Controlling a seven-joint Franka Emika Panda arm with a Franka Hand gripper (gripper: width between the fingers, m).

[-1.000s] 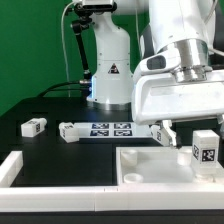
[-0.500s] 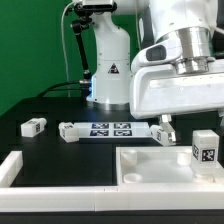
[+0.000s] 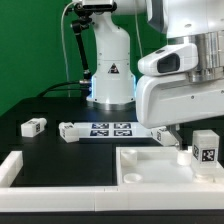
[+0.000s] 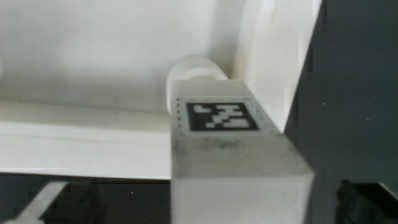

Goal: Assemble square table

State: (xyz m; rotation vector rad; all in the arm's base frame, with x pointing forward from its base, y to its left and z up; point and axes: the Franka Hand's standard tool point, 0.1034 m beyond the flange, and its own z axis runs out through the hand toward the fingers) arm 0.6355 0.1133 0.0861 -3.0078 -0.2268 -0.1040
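- At the exterior view's far left, a low white border bar (image 3: 10,168) edges the black table (image 3: 60,150).
- A first leg (image 3: 33,126), short, white and tagged, sits alone left of centre.
- A second leg (image 3: 70,130) lies just beside the marker board (image 3: 112,129).
- The white robot base (image 3: 110,70) stands behind them against a green backdrop.
- The square tabletop (image 3: 165,165) lies at the front, right of centre.
- The gripper (image 4: 205,198) hangs low behind the tabletop, released and grasping nothing.
- In the wrist view, its dark fingers (image 4: 39,202) flank the upright leg (image 4: 222,150) without touching it.
- That leg (image 3: 205,150) stands upright at the far right, on a corner of the tabletop.
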